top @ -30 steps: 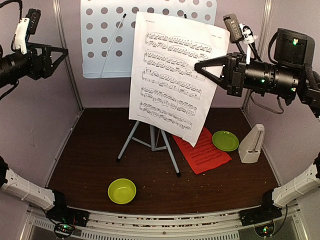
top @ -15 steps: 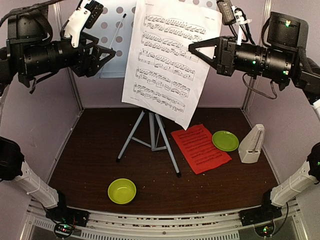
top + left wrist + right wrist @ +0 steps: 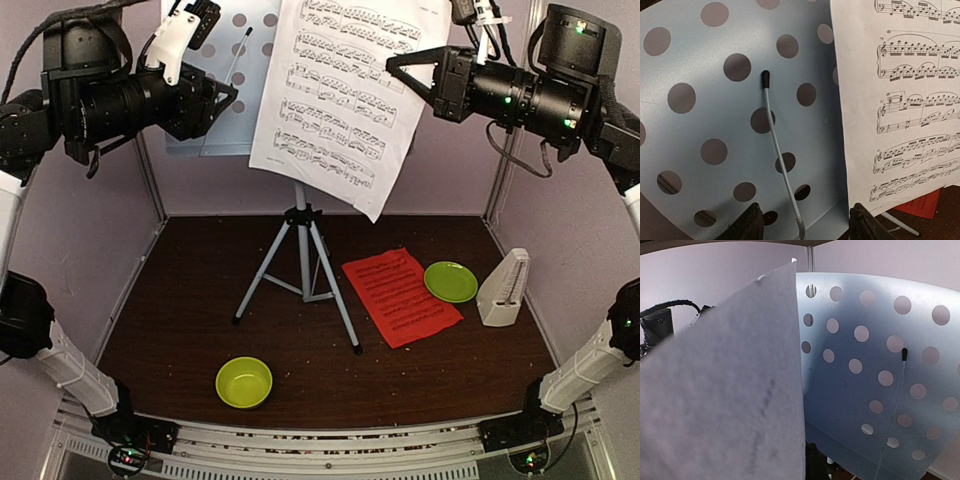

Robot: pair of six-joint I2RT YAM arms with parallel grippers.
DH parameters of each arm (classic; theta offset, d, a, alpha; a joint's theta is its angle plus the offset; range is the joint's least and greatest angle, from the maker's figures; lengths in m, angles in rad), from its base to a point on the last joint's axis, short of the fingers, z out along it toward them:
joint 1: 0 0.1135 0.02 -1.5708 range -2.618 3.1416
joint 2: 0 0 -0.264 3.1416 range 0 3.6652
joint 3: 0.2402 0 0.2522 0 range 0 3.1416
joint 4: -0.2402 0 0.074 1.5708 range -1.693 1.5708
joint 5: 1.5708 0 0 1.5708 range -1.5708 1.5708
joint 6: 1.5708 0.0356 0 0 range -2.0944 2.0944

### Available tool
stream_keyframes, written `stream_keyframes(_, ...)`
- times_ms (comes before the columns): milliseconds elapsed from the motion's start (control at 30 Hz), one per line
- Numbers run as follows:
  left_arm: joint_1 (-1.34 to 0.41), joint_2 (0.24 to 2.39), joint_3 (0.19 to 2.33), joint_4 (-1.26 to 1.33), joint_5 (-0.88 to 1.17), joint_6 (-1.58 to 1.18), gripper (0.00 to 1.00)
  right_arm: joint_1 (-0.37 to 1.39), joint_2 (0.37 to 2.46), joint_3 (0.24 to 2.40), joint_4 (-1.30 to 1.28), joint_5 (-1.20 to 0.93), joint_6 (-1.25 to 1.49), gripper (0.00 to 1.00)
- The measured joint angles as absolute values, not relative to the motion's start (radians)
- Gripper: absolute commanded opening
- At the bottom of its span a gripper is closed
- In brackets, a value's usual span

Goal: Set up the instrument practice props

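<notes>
Table (image 3: 170,300): music stand (image 3: 302,250) centre-rear; raised page (image 3: 340,100) before its desk; flat page (image 3: 402,298) right of its legs, then plate (image 3: 450,282), then metronome (image 3: 503,290); bowl (image 3: 244,382) near front edge

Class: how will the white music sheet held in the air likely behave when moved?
Probably floppy: pinched at one edge by the right tool, the sheet hangs slanted below it. Likely very light, since that single pinch carries it. Being thin paper, it could crease or tear.

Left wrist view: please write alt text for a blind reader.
A pale music stand with round holes fills the view, a thin grey wire arm across it. A white sheet-music page hangs at right; the open left gripper shows below.
</notes>
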State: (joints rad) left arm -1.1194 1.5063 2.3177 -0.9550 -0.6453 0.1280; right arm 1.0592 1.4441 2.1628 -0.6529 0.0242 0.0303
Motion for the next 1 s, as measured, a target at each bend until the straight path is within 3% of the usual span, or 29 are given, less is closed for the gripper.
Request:
stream_keyframes(267, -1.118, 1.562, 2.326, -0.921, -0.663, 0.121, 0.45, 1.058, 1.462, 2.185, -0.625, 0.050, -0.037, 0.00)
stream_keyframes(633, -1.063, 1.563, 2.329, -0.884, -0.696, 0.103, 0.38, 1.058, 1.497, 2.254, -0.578, 0.103, -0.136, 0.00)
stream_keyframes(1000, -1.053, 1.564, 2.328, -0.882, -0.687, 0.091, 0.19, 1.058, 1.511, 2.268, -0.498, 0.175, -0.192, 0.00)
